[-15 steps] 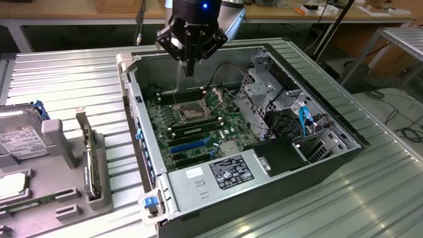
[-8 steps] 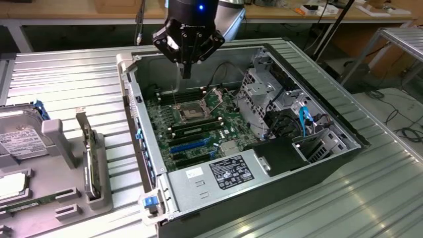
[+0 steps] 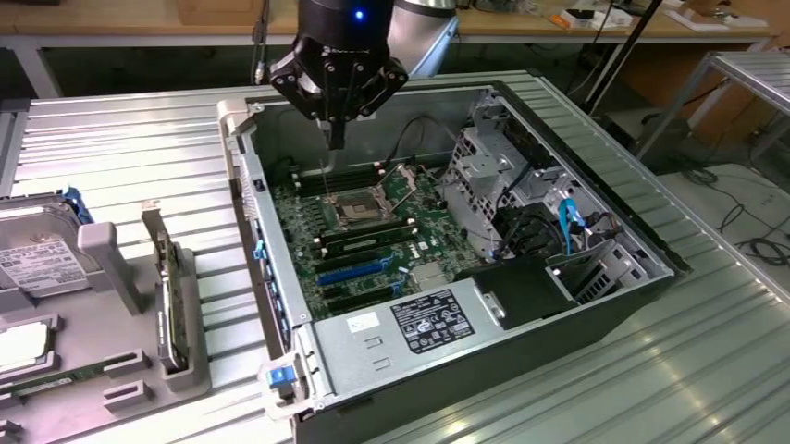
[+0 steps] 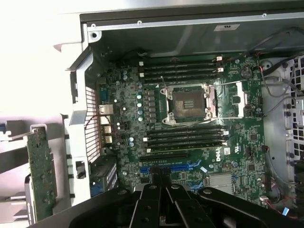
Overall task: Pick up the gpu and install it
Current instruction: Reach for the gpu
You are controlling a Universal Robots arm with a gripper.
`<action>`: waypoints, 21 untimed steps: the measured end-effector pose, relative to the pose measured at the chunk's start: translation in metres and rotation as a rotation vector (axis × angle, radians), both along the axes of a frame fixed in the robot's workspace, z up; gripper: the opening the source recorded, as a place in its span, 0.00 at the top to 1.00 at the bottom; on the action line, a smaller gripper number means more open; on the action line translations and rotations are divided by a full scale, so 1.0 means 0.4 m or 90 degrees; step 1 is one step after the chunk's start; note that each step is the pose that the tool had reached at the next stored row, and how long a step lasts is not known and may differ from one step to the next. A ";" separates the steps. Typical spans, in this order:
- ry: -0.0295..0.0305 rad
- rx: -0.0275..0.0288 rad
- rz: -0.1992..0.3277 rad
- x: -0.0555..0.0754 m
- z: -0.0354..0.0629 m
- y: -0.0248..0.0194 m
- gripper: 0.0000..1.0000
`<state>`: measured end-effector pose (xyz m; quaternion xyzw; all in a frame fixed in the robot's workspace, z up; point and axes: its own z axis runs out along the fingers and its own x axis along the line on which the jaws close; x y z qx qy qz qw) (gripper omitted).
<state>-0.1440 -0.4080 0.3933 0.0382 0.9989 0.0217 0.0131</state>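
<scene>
The claw [image 4: 159, 184] is shut tight and holds nothing, above the open case [image 3: 531, 347], laid flat so its slots face up. The gpu [image 3: 166, 277], I think, stands on edge in a holder [image 3: 185, 375] at nine o'clock from the case, easy to grab.

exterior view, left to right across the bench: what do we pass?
Hard drive → gpu standing on edge in its holder → motherboard inside the open computer case → metal drive cage → blue cable.
</scene>
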 end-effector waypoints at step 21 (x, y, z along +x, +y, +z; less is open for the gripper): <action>0.0000 0.0000 0.000 -0.074 0.000 -0.005 0.89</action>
